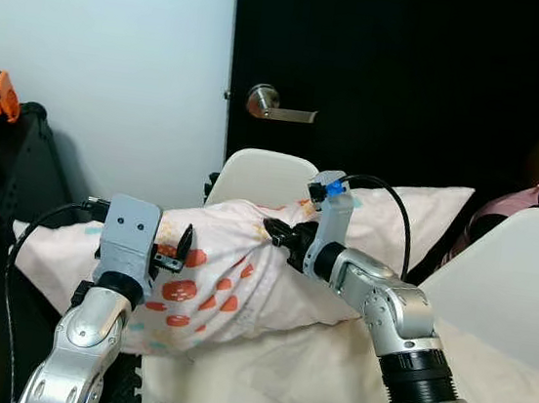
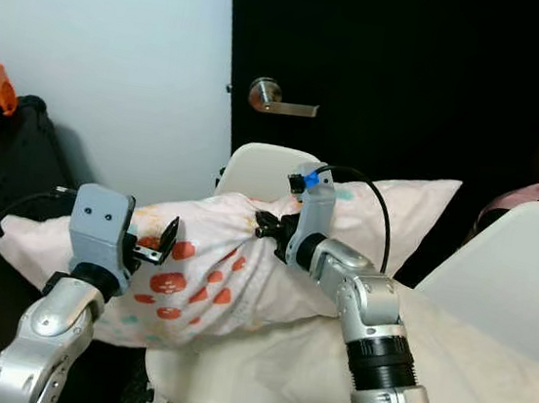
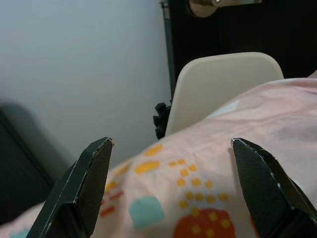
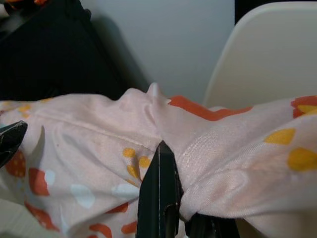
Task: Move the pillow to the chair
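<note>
Pillow (image 1: pixel 231 275) on chair (image 1: pixel 257 182), between tools

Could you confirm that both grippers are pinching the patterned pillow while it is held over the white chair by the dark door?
Not quite: just the right gripper pinches the pillow, its fabric bunched between shut fingers in the right wrist view. The left wrist view shows the left gripper open, fingers spread wide above the cloth. The rest holds: the pillow is over the white chair by the dark door.

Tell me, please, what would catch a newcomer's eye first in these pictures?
The patterned pillow draws the eye, lying across the white chair in the middle. The right gripper pinches a bunch of its fabric near the top, while the left gripper, fingers spread, sits against its left end. Behind stands a black door with a silver door handle.
</note>
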`<state>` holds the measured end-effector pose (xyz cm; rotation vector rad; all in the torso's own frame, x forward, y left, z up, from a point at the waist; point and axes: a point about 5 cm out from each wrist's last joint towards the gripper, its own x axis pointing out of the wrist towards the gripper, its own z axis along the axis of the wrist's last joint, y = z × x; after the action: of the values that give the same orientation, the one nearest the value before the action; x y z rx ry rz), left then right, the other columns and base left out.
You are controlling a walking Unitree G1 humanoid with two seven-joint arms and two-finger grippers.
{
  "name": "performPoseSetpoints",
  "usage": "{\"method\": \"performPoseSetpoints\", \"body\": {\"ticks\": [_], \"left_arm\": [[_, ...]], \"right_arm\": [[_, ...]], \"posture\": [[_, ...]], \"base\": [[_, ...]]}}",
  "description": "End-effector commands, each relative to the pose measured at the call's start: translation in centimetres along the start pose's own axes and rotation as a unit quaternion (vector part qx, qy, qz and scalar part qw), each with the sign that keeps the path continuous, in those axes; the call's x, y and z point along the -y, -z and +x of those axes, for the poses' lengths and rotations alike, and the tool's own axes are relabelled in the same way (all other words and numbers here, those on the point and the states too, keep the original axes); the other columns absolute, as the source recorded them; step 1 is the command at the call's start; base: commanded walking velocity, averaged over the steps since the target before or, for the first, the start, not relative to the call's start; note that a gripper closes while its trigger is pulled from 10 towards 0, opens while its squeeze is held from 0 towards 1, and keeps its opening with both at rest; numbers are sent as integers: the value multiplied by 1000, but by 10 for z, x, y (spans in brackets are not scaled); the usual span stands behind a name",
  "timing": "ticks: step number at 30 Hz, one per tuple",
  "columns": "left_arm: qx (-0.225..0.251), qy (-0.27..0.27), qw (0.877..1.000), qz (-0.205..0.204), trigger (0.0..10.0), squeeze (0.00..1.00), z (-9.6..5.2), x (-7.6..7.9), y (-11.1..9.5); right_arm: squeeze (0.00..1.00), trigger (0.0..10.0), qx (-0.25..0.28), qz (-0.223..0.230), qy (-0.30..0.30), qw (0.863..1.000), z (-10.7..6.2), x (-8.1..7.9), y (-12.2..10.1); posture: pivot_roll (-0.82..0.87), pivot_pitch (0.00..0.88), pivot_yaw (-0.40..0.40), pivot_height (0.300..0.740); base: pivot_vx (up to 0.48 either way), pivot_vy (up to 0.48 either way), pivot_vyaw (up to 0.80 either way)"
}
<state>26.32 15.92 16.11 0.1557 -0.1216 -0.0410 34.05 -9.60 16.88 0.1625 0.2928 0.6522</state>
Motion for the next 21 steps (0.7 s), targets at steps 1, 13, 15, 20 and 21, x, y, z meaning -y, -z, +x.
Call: {"method": "performPoseSetpoints", "body": {"ticks": [1, 13, 15, 20, 21], "left_arm": [[-1, 4, 1000, 8, 10000, 0, 1, -2, 2], [9, 6, 1000, 20, 10000, 0, 7, -3, -3], [8, 6, 1000, 16, 10000, 0, 8, -3, -4], [-47, 3, 992, -114, 10000, 0, 9, -4, 2], [-58, 8, 989, -136, 10000, 0, 9, -3, 3]], "right_arm": [[0, 10000, 8, -71, 4, 997, -2, -3, -12], [0, 10000, 7, -81, 14, 997, -9, 13, -26], [0, 10000, -4, -88, 16, 996, -9, 14, -23], [0, 10000, -69, -123, 46, 989, -12, 27, -8], [0, 10000, -73, -123, 51, 988, -13, 29, -7]], "posture": [[92, 0, -38, 660], [87, 0, -36, 605], [87, 0, -36, 600], [88, 0, -39, 580], [88, 0, -40, 575]], "base": [[0, 0, 0], [0, 0, 0], [0, 0, 0], [0, 0, 0], [0, 0, 0]]}}
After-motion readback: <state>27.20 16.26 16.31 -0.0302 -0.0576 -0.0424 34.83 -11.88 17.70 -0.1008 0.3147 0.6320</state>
